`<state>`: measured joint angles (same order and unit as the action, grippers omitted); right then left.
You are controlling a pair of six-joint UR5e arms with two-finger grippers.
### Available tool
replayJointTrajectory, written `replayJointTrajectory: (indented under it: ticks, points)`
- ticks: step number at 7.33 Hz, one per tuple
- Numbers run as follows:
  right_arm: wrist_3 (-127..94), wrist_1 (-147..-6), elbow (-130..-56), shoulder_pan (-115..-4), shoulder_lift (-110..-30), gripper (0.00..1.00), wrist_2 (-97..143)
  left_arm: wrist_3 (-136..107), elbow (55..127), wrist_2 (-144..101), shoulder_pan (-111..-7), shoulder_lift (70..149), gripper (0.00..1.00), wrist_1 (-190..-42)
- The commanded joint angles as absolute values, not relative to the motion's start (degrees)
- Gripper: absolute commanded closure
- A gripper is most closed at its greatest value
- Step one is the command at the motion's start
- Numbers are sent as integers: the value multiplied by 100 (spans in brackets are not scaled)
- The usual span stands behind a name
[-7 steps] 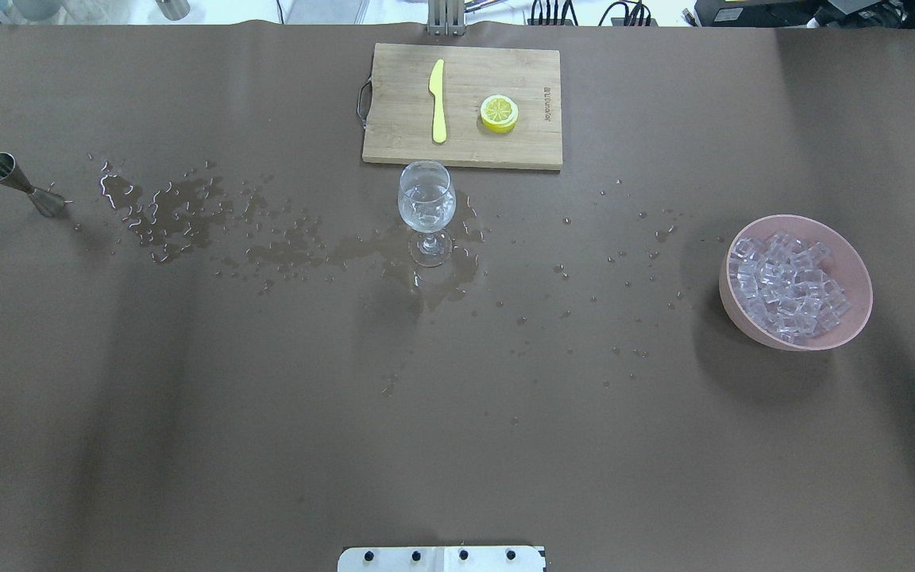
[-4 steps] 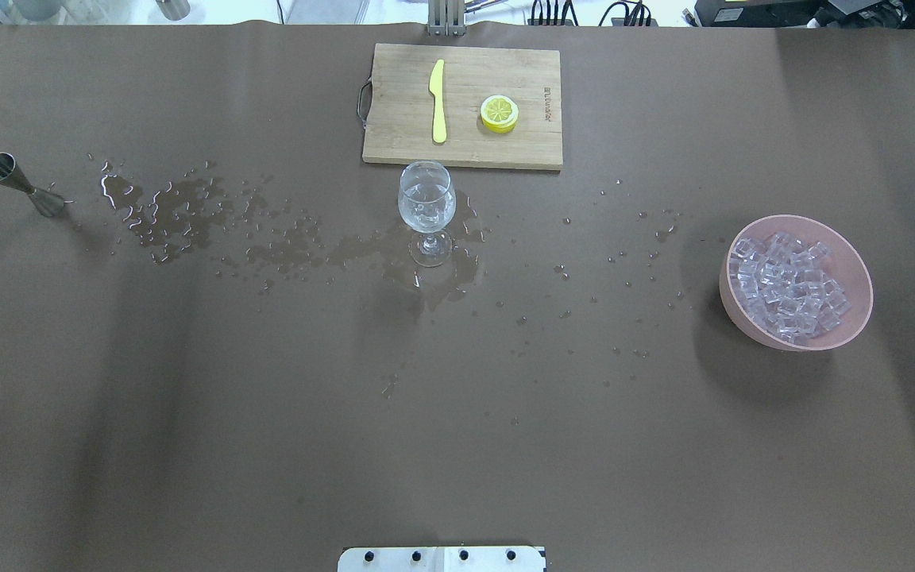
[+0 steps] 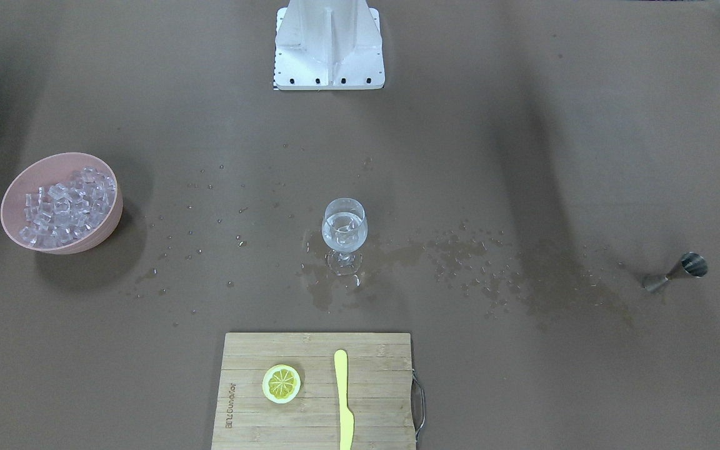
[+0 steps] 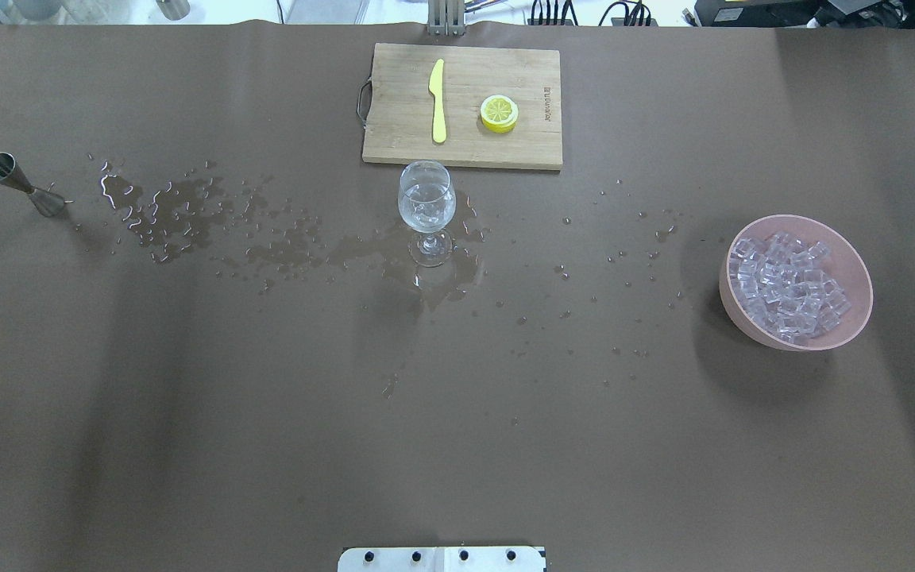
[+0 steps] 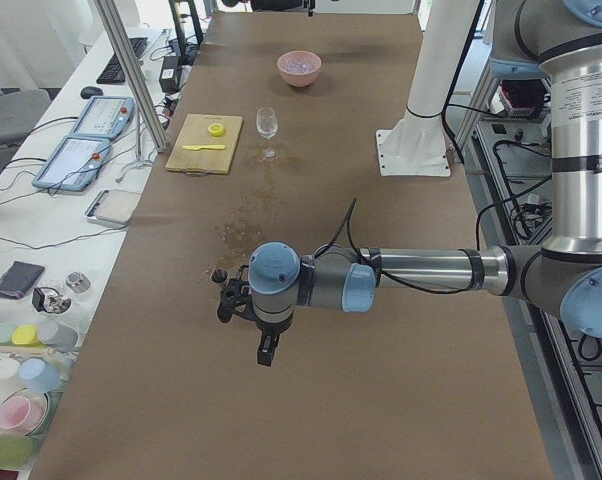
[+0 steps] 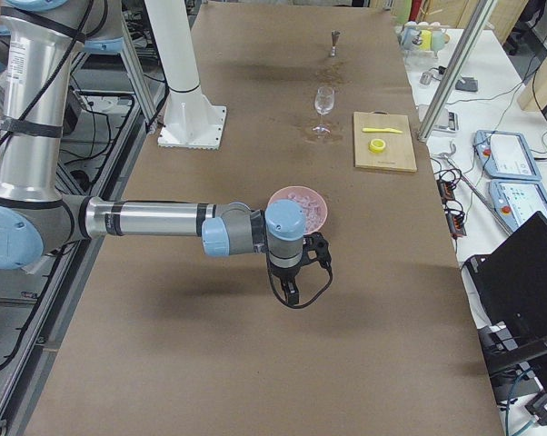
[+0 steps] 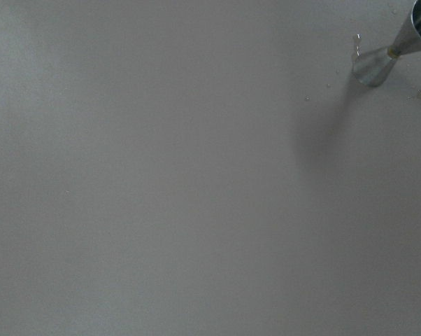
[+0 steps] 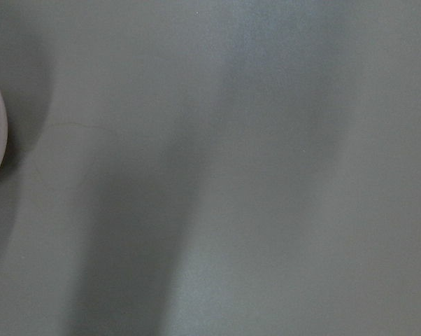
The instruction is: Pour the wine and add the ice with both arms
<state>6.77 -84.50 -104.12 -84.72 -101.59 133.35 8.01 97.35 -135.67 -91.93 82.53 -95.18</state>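
Note:
A clear stemmed glass (image 4: 426, 181) stands mid-table, holding a little wine (image 4: 426, 213) and some ice cubes. More ice (image 4: 787, 287) is heaped in a pink bowl (image 4: 862, 274) at the right. The overhead and front views show neither arm. In the exterior left view, my left gripper (image 5: 266, 352) hangs over bare table near a steel jigger (image 5: 219, 275). In the exterior right view, my right gripper (image 6: 292, 295) hangs just in front of the bowl (image 6: 317, 207). I cannot tell whether either gripper is open or shut.
Spilled liquid (image 4: 179, 210) is scattered in puddles and drops from the jigger (image 4: 25, 187) past the glass toward the bowl. Behind the glass lies a wooden cutting board (image 4: 402, 147) with a yellow knife (image 4: 438, 99) and a lemon slice (image 4: 499, 113).

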Motion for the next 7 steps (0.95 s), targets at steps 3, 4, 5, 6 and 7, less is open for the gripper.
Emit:
replayJointTrajectory:
  ticks: [3,4,5,6,7]
  points:
    - [404,-9070,-10425,-8499,-10178,0,12727,809,9747,-13570,-9193,8253,2,-9527]
    - [422,-9070,-10520,-8499,-10160,0,12770,809,9747,-13570,-9193,8253,2,-9519]
    - [422,-9070,-10642,-8499,-10160,0,12762,800,9730,-13562,-9185,8253,2,-9519]
    - [404,-9070,-10670,-8499,-10160,0,12762,800,9747,-13570,-9193,8253,2,-9519]
    - [413,-9070,-10653,-8499,-10178,0,12753,800,9747,-13570,-9185,8262,2,-9519]
